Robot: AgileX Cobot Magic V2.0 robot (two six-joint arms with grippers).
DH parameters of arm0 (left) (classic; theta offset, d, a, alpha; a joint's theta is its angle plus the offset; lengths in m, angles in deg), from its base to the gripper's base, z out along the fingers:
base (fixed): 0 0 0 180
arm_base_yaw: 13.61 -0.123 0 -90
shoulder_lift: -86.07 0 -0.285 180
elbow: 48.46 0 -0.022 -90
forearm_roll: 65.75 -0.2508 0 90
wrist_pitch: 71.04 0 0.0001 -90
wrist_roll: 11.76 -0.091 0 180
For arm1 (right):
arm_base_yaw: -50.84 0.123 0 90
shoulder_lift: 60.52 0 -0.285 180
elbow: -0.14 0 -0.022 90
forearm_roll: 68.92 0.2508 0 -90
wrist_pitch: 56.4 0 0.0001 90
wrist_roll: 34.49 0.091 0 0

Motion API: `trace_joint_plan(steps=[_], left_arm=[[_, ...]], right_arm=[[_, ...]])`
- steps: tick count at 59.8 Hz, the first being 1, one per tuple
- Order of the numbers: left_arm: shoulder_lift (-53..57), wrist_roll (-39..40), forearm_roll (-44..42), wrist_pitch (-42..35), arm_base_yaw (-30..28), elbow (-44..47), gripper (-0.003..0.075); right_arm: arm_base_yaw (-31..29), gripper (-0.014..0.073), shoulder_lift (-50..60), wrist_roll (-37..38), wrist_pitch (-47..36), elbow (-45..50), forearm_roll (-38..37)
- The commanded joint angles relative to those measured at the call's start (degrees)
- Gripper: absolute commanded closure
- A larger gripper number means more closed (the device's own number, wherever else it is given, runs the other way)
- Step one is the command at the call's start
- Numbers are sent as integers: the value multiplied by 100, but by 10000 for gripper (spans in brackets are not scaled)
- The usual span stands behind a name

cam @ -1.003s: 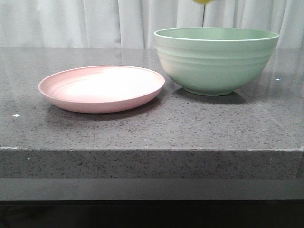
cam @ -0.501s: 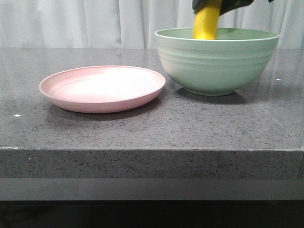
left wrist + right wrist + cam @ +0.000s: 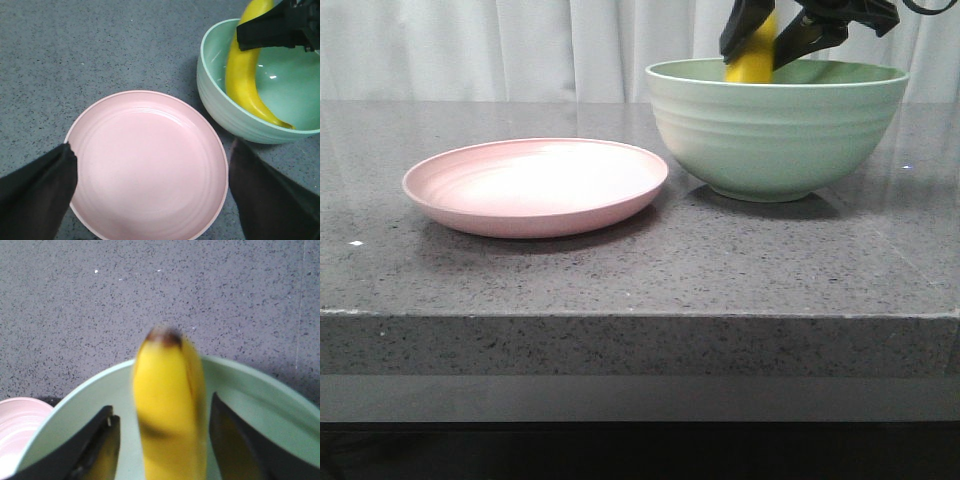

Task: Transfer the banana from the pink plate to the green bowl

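Right wrist view: right pincer point(image 3: 165, 440) spread wide around banana point(image 3: 170, 410).

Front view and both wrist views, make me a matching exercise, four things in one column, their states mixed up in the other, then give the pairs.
Things:
1. smooth yellow curved banana
2. shallow round pale-pink plate
3. deep round mint-green bowl
4. right pincer

States:
A. holds nothing, sits beside the bowl
B. leans inside the bowl, upper end above the rim
C. fingers apart on either side of the banana
D. stands on the grey speckled counter with the fruit in it

Pairs: 1-B, 2-A, 3-D, 4-C
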Motion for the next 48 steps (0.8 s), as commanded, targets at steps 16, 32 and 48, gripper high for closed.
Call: trace_joint_plan(steps=[16, 32, 48], left_arm=[[133, 34, 37, -380, -29, -168, 121], [133, 34, 37, -380, -29, -168, 121], [133, 34, 37, -380, -29, -168, 127]], right_arm=[[-15, 116, 373, -67, -259, -194, 47], [-27, 129, 802, -67, 105, -194, -103], [-27, 288, 1064, -67, 213, -194, -182]])
